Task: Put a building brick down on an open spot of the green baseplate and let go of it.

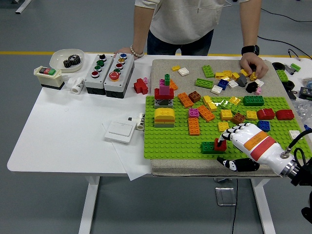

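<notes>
Where the right hand (233,141) reaches in from four o'clock, you see its white fingers (228,135) curled down onto the red brick (220,144), which sits on the green baseplate (170,141) touching a dark green brick (208,146) at its nine o'clock side. You cannot tell for certain whether the fingertips pinch the red brick or only rest on it; the thumb (234,163) hangs below the baseplate's near edge, over the grey mat (195,168).

At twelve o'clock from the hand you have a yellow brick (223,126), a brown one (238,118) and a blue one (263,125) on the plate. Further toward nine o'clock stand an orange brick (194,126) and a yellow-topped stack (164,117), with a red, grey and green tower (164,92) behind it.

On the white surface (63,131) at ten o'clock, the white bowl (66,59) holds a black gear (71,60). Just beside it at three o'clock sit two grey button boxes (108,70).

At the far side, a person's hand (254,66) picks among loose bricks on the mat at one o'clock, and the person's other hand (127,51) rests behind the button boxes.
</notes>
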